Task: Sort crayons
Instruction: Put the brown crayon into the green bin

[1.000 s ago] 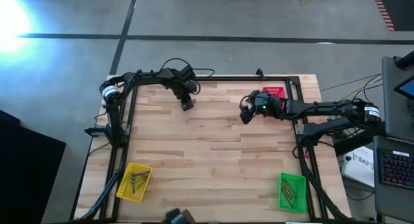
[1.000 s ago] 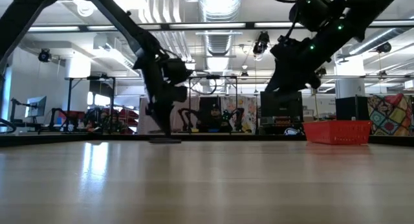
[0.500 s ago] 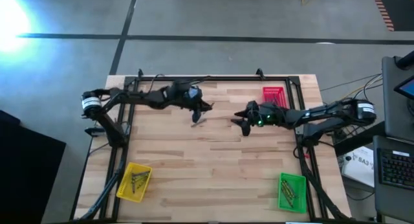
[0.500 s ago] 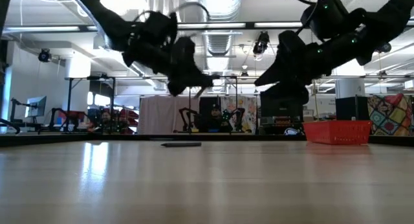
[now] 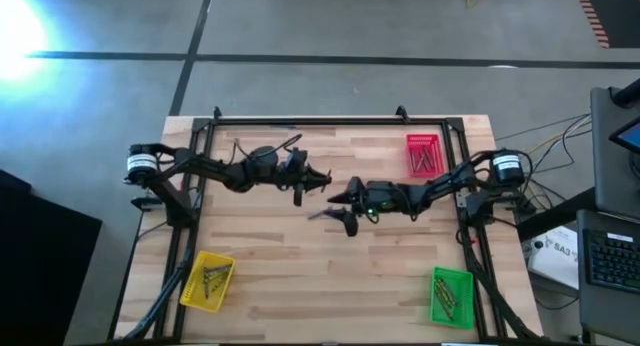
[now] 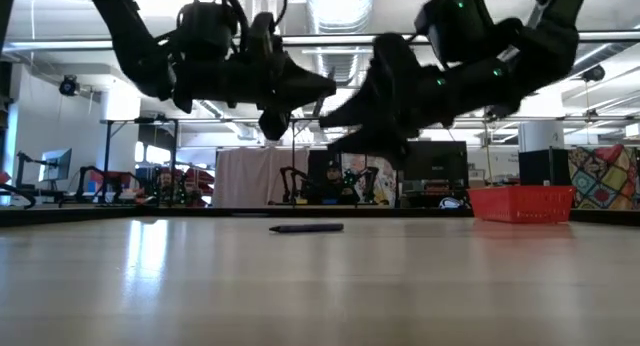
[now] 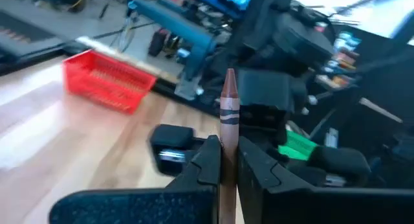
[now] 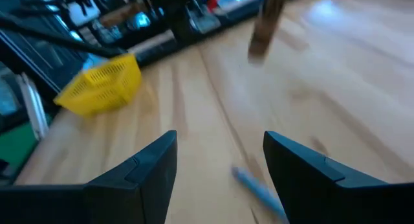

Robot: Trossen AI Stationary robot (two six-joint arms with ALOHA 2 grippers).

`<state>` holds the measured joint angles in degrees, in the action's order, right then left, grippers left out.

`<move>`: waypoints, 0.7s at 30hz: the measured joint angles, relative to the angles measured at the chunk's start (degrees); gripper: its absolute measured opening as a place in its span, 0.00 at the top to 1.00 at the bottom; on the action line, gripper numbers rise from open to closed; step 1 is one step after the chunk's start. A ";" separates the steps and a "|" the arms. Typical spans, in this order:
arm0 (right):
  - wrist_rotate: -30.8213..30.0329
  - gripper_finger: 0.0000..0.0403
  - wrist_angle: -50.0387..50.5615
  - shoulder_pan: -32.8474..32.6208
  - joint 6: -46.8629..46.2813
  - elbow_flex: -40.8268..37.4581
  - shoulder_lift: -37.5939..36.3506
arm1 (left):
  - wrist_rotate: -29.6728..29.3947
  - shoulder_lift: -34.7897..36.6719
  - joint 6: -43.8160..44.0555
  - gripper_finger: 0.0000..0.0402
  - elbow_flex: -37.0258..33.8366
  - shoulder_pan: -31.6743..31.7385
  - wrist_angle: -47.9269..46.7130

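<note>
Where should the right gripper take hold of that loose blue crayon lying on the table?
Grip the blue crayon at mid-length, coming straight down from above. It lies flat on the bare wooden table with nothing touching it, so its long sides and both ends are free. The right gripper hangs open over it; turn the fingers to straddle the stick crosswise. The left gripper holds a brown crayon.

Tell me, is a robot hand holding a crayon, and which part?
Yes. The left tool pinches a brown crayon around its lower half, tip pointing out. The right tool is open, holding nothing, above a blue crayon.
</note>
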<state>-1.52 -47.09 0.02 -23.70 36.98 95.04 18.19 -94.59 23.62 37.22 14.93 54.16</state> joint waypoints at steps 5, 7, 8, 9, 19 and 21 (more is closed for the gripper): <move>-0.58 0.46 -1.74 -0.20 0.76 2.83 -1.19 | -0.25 0.00 -0.43 1.00 -1.98 -1.81 6.98; -2.53 0.46 -1.85 -0.46 0.91 3.00 -2.05 | 0.23 0.21 0.04 1.00 -2.12 -1.95 7.37; -3.72 0.46 -1.75 -0.65 1.21 2.98 -2.41 | 0.31 0.26 0.08 1.00 -2.15 -2.06 7.39; -4.67 0.46 -1.67 -0.85 1.65 2.97 -2.69 | 0.31 0.28 0.10 1.00 -2.15 -2.28 7.37; -5.49 0.69 -2.31 -1.05 3.87 2.90 -3.08 | 0.35 0.13 -0.66 1.00 -1.05 -5.00 7.20; -5.52 0.80 -2.82 -1.45 4.94 2.89 -3.10 | 0.38 0.11 -0.66 1.00 -0.81 -5.15 7.03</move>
<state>-7.04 -49.91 -1.44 -18.76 39.87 91.94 18.57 -94.48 22.96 36.41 9.78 61.19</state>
